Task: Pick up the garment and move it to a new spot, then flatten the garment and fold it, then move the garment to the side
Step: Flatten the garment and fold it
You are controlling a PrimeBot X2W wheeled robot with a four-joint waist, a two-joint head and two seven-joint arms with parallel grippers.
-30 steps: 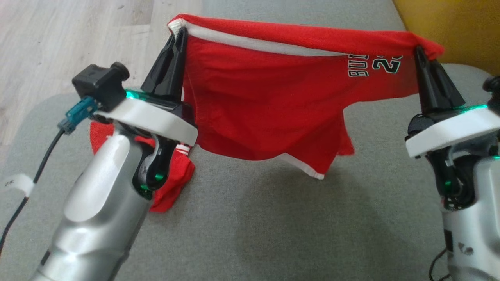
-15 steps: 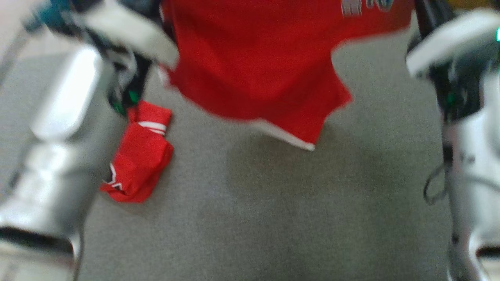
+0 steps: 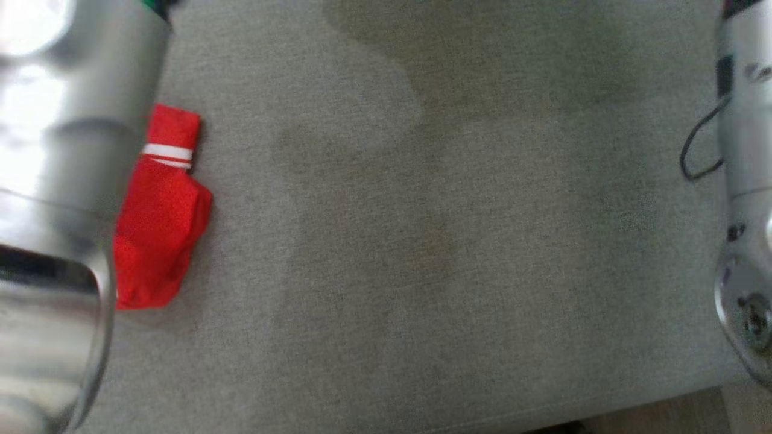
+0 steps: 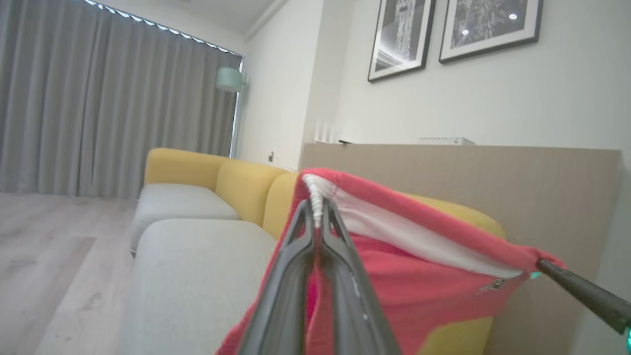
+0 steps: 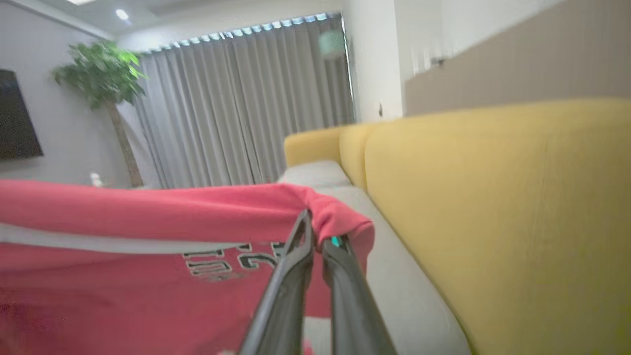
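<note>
Head view: a folded red cloth (image 3: pixel 160 211) lay on the grey cushion (image 3: pixel 422 241), beside the left forearm (image 3: pixel 54 181). Left wrist view: the left gripper (image 4: pixel 318 209) was clamped on the white-trimmed edge of the garment (image 4: pixel 409 296) — red, stretched in the air. Right wrist view: the right gripper (image 5: pixel 318 231) pinched its lettered corner, near the yellow sofa (image 5: pixel 493 207).

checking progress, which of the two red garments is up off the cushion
The lettered red jersey, stretched between the left gripper and right gripper. The other red garment lies folded on the grey cushion.
</note>
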